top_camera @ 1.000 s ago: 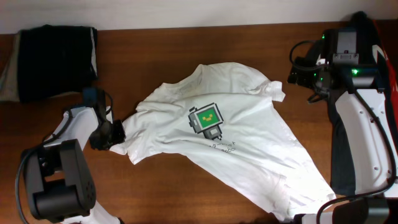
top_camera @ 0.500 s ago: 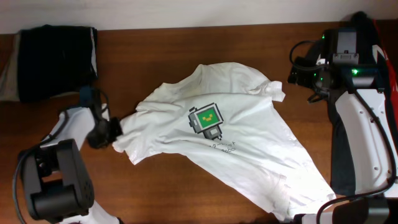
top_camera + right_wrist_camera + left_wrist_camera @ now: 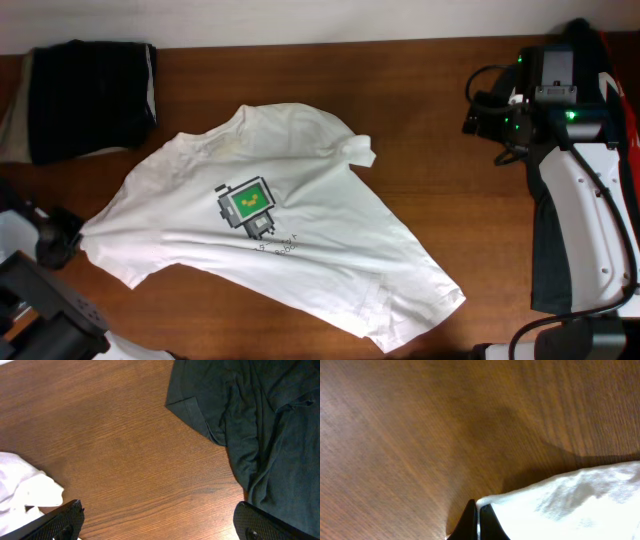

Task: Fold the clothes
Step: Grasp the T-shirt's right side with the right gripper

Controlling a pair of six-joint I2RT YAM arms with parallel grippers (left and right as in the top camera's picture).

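The white T-shirt (image 3: 270, 235) lies spread on the wooden table, chest up, with a green and grey print and small dark lettering. My left gripper (image 3: 62, 243) is at the table's left edge, shut on the shirt's left sleeve corner. In the left wrist view the black fingers (image 3: 478, 519) pinch the white cloth (image 3: 570, 502). My right gripper (image 3: 482, 108) is at the far right, open and empty over bare wood, its fingers (image 3: 157, 522) wide apart. A bit of the white shirt (image 3: 22, 492) shows at its left.
A folded black and beige bundle (image 3: 85, 95) lies at the back left corner. A dark garment (image 3: 260, 425) lies to the right of the right gripper. The right arm (image 3: 575, 190) runs along the table's right side.
My left gripper has pulled the sleeve leftward to the table's edge. The whole shirt slid left with it and lies flatter. The right arm has not moved.
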